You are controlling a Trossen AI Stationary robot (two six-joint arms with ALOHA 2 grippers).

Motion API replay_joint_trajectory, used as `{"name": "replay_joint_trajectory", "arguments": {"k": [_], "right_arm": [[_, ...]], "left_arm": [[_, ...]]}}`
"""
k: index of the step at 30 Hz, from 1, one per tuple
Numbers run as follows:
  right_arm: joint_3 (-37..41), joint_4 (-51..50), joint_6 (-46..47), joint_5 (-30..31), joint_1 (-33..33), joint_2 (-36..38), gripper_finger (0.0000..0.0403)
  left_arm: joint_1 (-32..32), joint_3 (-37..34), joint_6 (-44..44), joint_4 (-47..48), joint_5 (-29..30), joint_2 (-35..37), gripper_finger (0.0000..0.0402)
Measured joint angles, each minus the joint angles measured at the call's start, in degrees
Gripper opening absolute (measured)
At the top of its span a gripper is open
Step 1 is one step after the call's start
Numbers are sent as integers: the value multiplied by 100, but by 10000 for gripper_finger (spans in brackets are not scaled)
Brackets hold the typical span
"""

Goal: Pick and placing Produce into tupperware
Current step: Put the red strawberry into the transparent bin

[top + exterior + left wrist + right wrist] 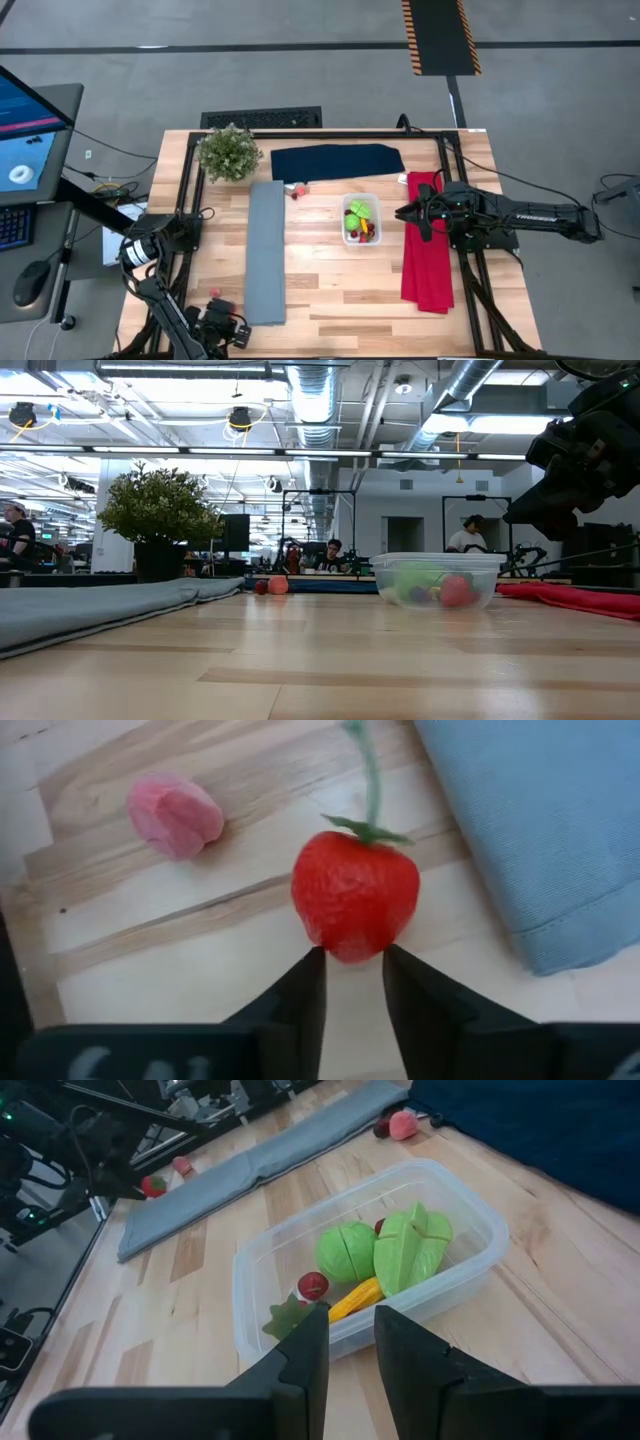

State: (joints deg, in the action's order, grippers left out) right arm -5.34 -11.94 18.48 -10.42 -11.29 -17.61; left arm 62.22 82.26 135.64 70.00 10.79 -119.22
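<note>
Stretches in from the table's edge over the red cloth [427, 260]: right arm [530, 215], held level, with white lettering along its forearm too small to read. Hangs beside the tupperware [470, 1260] with the right gripper [350, 1320] tipped down toward it; fingers a narrow gap apart, nothing between them.

Reaches low to the wooden table [200, 960] at the near edge: left gripper [355, 960]. Shows white marks on its body, cut off and unreadable. Fingers drawn close, closing on the lower end of a strawberry [355, 895] that rests on the wood.

Lies just beyond the left fingertips, that strawberry: bright red, dimpled, with a green leafy cap and a thin green stem. Close beside it, to one side of the fingers, the edge of the grey cloth [540, 830]; to the other side, farther off, a small pink piece [175, 815].

Sits just past the right fingertips, the clear, round-cornered tub. Holds two lime-green pieces [385, 1250], a yellow piece [355, 1297] and a small red cherry [313, 1285].
</note>
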Motion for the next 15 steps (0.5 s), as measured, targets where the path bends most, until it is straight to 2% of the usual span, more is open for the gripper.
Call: {"name": "replay_joint_trajectory", "arguments": {"k": [11, 15], "right_arm": [[0, 1, 0, 0, 0, -2, 107], [0, 0, 1, -2, 0, -1, 107]], "left_arm": [[0, 136, -421, -47, 283, 7, 11], [0, 136, -414, -27, 295, 7, 7]]}}
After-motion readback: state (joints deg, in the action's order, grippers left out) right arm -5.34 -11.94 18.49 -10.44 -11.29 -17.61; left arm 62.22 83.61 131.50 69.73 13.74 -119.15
